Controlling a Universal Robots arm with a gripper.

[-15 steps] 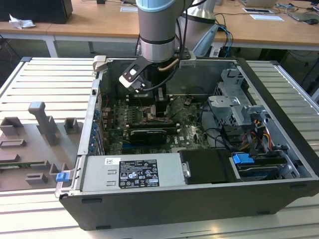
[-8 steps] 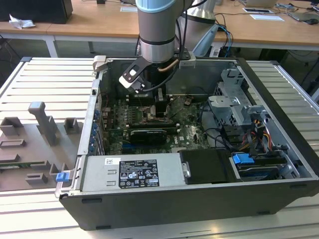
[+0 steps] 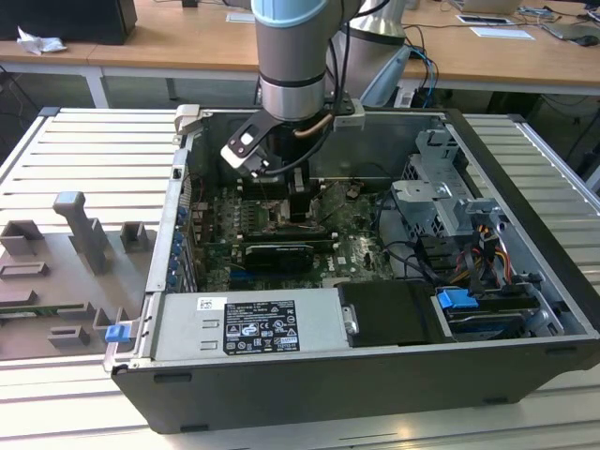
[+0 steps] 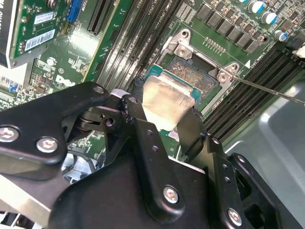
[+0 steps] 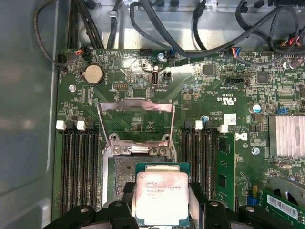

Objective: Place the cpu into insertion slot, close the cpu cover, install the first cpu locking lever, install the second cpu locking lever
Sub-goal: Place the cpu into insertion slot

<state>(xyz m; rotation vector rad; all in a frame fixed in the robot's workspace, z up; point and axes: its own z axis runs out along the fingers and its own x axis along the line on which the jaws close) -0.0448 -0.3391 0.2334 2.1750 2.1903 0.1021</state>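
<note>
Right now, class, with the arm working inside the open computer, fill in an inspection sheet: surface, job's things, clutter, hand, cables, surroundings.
Surface: slatted metal table carrying an open computer case.
Job's things: cpu gripped over the socket, not seated; cpu cover raised open.
Clutter: grey fixture tray on the exterior view's left.
Hand: hand shut on the cpu's edges.
Cables: black bundles along the motherboard's edge, clear of the socket.
Surroundings: wooden desks behind.
</note>
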